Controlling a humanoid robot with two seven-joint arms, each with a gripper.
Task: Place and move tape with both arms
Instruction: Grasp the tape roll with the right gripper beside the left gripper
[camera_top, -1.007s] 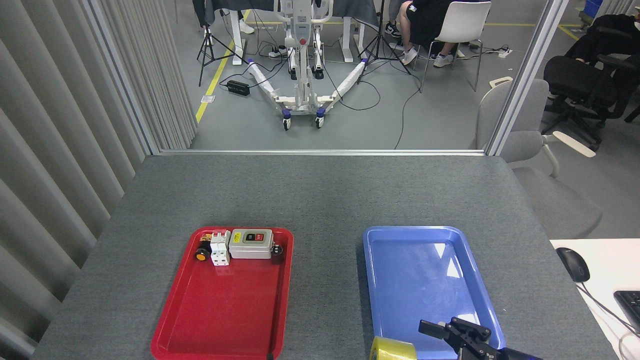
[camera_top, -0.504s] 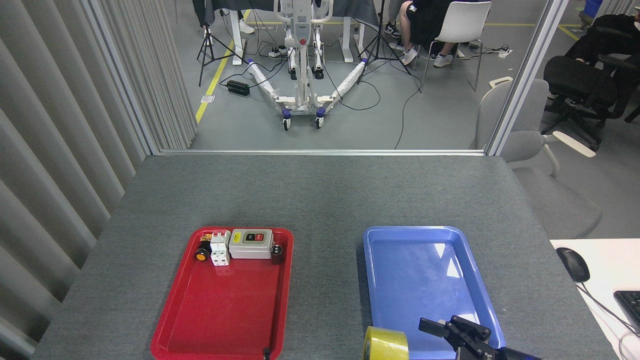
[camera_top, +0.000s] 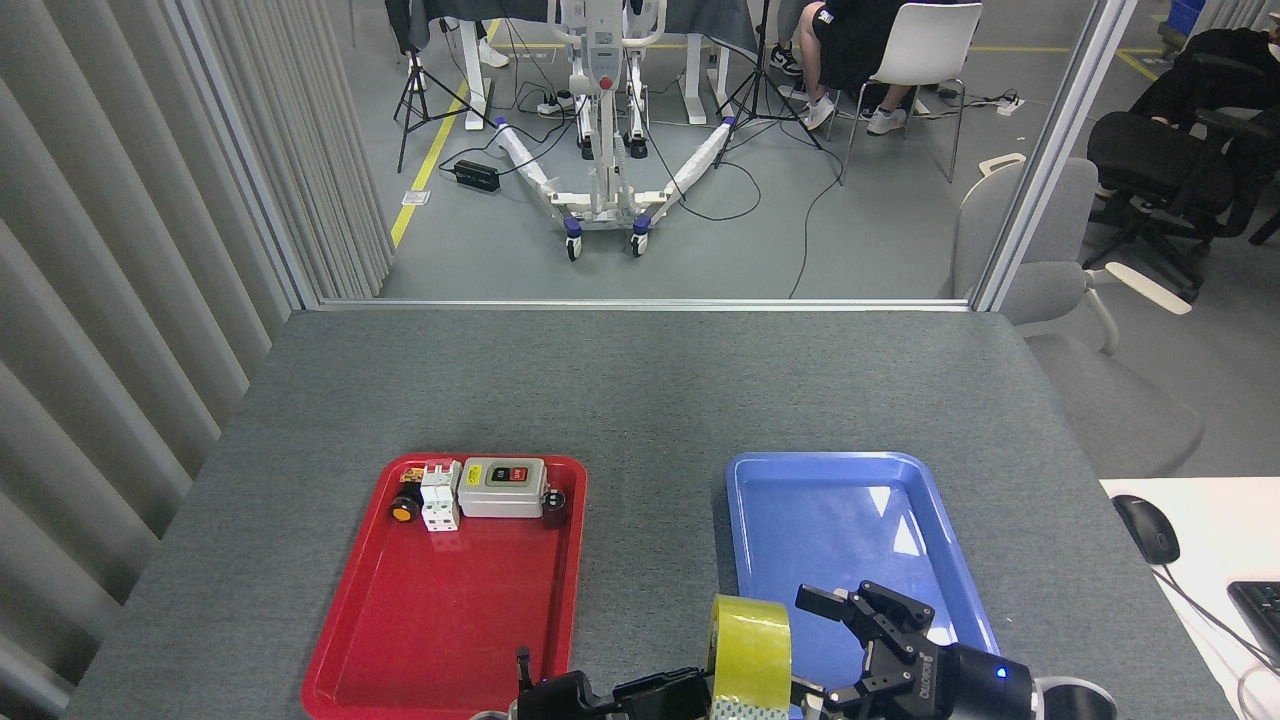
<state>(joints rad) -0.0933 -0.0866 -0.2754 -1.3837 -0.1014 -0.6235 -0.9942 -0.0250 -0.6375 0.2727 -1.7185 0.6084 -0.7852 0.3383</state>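
Note:
The tape (camera_top: 750, 645), a wide yellow roll, stands on edge in the air above the table's near edge, between the two trays. From the bottom edge my left gripper (camera_top: 697, 692) reaches in, its black fingers closed against the roll's lower left side. My right gripper (camera_top: 853, 640) is just right of the roll over the near end of the blue tray (camera_top: 800, 480), fingers spread open and holding nothing. Its blue light shows. The roll's lower part runs off the bottom edge.
A red tray (camera_top: 440, 620) on the left carries a grey switch box (camera_top: 503, 487), white breakers (camera_top: 439, 495) and small push buttons at its far end. A white desk with a mouse (camera_top: 1146, 528) and keyboard adjoins on the right. Grey table stretches beyond both trays.
The tape has risen from the bottom edge and shifted slightly left, with the left gripper coming into view under it. The right gripper has moved up and left toward the roll.

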